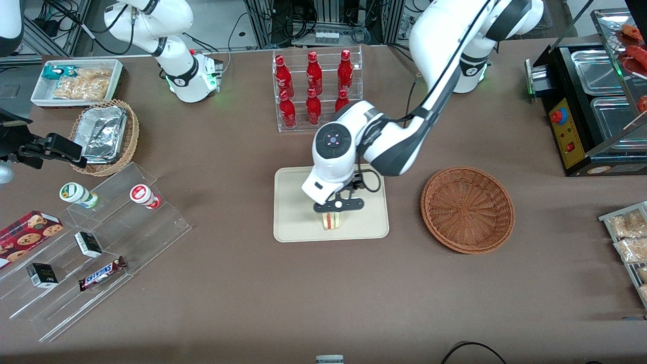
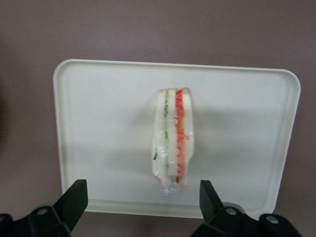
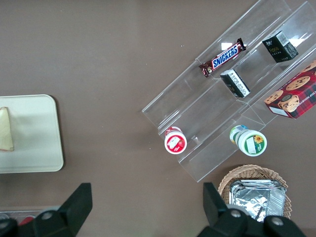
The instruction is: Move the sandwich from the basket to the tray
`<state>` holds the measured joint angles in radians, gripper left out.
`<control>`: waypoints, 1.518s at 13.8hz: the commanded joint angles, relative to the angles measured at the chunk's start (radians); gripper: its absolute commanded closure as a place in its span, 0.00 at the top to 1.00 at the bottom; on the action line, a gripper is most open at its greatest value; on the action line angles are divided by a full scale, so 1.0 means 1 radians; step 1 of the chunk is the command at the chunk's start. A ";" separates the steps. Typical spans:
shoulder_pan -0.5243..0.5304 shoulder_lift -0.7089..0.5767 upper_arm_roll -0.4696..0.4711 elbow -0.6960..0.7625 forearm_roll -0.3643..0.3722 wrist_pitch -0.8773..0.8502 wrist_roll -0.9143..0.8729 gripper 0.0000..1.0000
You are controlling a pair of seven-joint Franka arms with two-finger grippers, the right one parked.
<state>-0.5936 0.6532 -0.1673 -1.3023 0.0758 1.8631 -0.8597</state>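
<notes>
Front view: we see the gripper [image 1: 337,206] hanging well above the tray [image 1: 293,222], directly above the sandwich [image 1: 331,221], which stands on the tray's surface near the middle. The basket [image 1: 467,209] sits on the brown tabletop [image 1: 323,293] beside the tray, toward the working arm's end, apart from it, with nothing lying in it. Farther from the camera than the tray stands a clear rack of red bottles [image 1: 314,81]. Toward the parked arm's end we find a tan wicker basket holding foil trays [image 1: 103,134] and clear stepped shelves [image 1: 101,247] with a Snickers bar [image 1: 102,273].

Left wrist view: we look straight down on the sandwich [image 2: 173,138], resting upright on the tray [image 2: 94,123] with its green and red filling stripes facing us. The jaws are spread wide, one fingertip on either side of the sandwich and clear of it, pinching nothing.

Right wrist view: we catch one end of the tray [image 3: 39,148] with an edge of the sandwich [image 3: 6,129] on it, well apart from the shelves [image 3: 222,113].
</notes>
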 commanded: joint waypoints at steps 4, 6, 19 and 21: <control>0.176 -0.185 0.008 -0.204 0.010 -0.061 0.123 1.00; 0.248 -0.277 0.008 -0.311 0.009 -0.061 0.233 1.00; 0.601 -0.645 0.005 -0.404 -0.047 -0.304 0.797 1.00; 0.618 -0.676 0.008 -0.371 -0.045 -0.363 0.814 1.00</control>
<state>0.0063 0.0345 -0.1507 -1.6719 0.0417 1.5458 -0.0757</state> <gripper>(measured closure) 0.000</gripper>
